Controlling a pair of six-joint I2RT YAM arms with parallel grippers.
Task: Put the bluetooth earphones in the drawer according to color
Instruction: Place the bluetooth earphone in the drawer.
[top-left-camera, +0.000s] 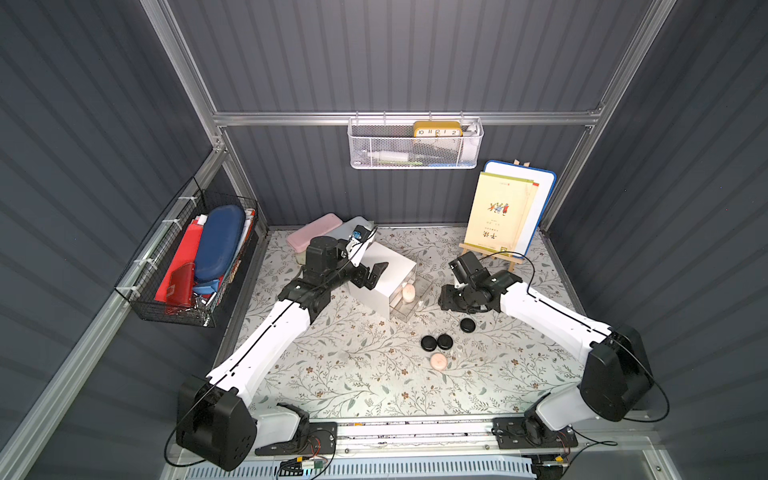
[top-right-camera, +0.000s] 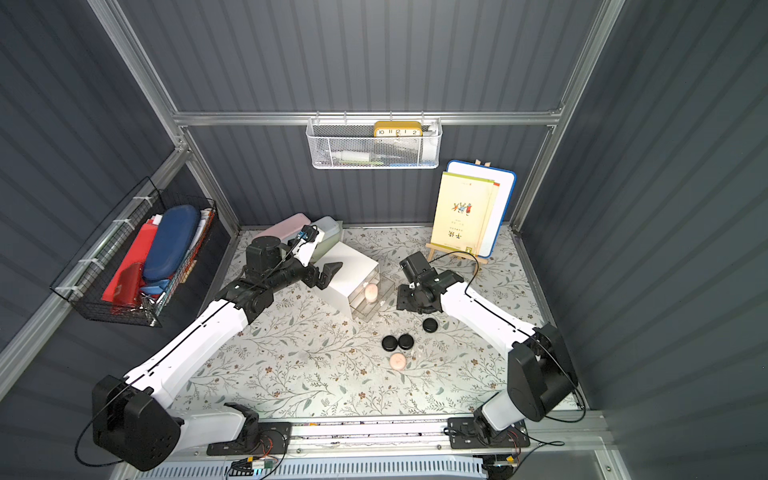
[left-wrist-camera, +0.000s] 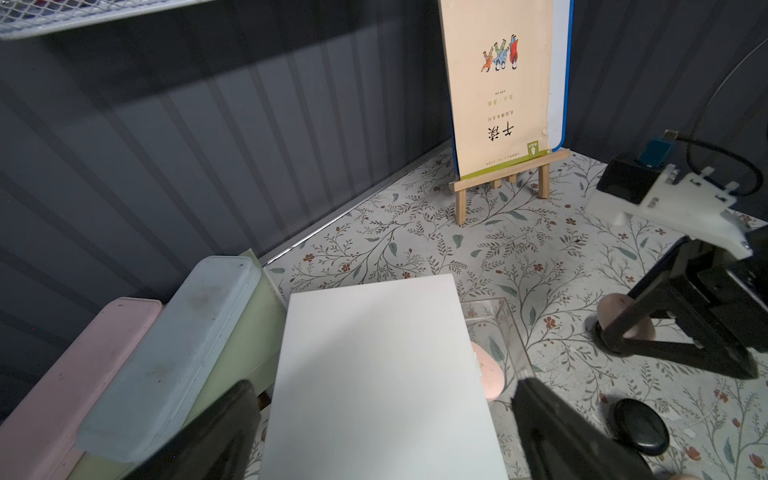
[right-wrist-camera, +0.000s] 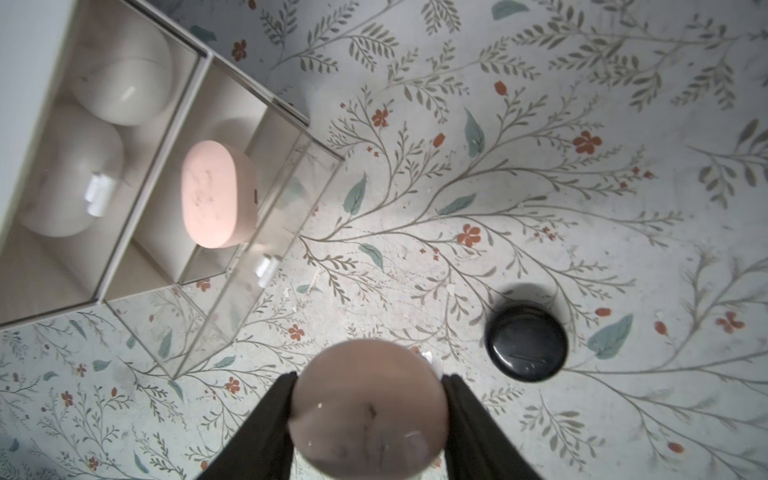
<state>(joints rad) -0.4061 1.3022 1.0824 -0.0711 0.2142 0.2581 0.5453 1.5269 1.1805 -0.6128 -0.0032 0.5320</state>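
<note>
Here, right gripper (right-wrist-camera: 369, 384) clasps glossy rounded pink case (right-wrist-camera: 365, 419).

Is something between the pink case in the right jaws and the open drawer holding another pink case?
Nothing visible. Only bare table lies between the held pink case and that drawer; a black case sits off to the side.

Book (top-left-camera: 496, 208) on easel (left-wrist-camera: 511, 169); wall basket (top-left-camera: 374, 154) holds clock (top-left-camera: 437, 128), perhaps pens (top-left-camera: 388, 157).

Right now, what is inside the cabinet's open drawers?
Top drawer: two white cases. Bottom drawer: one pink case. The cabinet's top hides their rear parts.
</note>
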